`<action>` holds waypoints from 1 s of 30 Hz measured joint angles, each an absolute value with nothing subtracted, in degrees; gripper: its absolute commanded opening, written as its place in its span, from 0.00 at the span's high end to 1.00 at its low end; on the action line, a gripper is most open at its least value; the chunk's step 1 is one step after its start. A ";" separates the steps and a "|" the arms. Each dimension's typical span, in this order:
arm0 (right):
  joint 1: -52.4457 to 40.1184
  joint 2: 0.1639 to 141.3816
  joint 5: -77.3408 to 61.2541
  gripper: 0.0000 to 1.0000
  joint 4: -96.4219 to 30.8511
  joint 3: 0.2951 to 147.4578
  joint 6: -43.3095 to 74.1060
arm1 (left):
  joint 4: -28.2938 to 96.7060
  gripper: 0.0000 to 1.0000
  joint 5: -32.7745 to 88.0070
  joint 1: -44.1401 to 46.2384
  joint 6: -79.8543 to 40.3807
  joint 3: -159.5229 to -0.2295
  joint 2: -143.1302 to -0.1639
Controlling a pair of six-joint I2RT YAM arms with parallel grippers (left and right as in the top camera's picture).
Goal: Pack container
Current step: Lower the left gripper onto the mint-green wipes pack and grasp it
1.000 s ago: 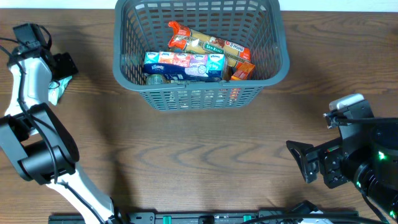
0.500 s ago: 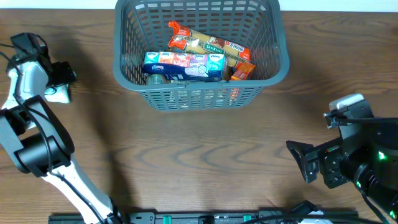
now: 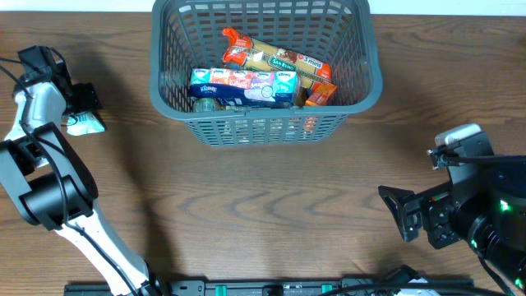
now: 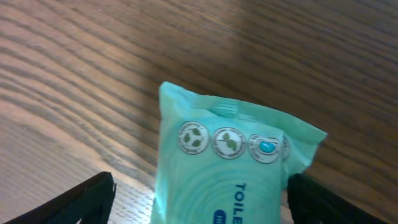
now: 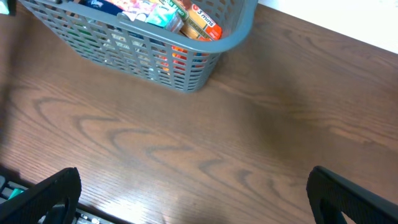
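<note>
The wooden table (image 3: pixel 271 205) carries the container (image 3: pixel 263 129) at its far middle, already holding a tissue pack (image 3: pixel 243 85) and a few boxes. It stands well to the right of the left gripper (image 4: pixel 205 202), which is by far the nearer arm to the one loose item. The right gripper (image 5: pixel 199 196) hangs spread wide over bare wood, holding nothing.

The mint-green packet (image 4: pixel 230 168) lies flat on the table directly between the left fingers (image 4: pixel 81 202). They are wide apart and not closed on it. Its long axis seems to run away from the wrist, so the jaws straddle its narrow width.

The packet's near end is cut off, its lettering partly lost, and overhead the arm covers part of it.
</note>
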State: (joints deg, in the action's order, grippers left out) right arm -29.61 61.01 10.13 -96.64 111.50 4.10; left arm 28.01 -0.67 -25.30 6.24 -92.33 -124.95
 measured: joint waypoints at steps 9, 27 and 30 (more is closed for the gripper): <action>-29.61 60.99 10.13 0.01 -96.64 111.50 4.10 | 28.03 0.25 1.37 -25.30 5.76 -91.72 -125.05; -29.61 61.01 10.13 0.01 -96.64 111.50 4.10 | 29.39 0.54 3.07 -25.30 1.87 -90.54 -125.32; -29.61 61.01 10.13 0.01 -96.64 111.50 4.10 | 29.63 0.63 3.05 -25.30 0.47 -90.54 -125.32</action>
State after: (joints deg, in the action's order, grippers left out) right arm -29.61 61.01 10.13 -96.64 111.50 4.10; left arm 29.63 3.05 -25.30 0.47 -90.54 -125.32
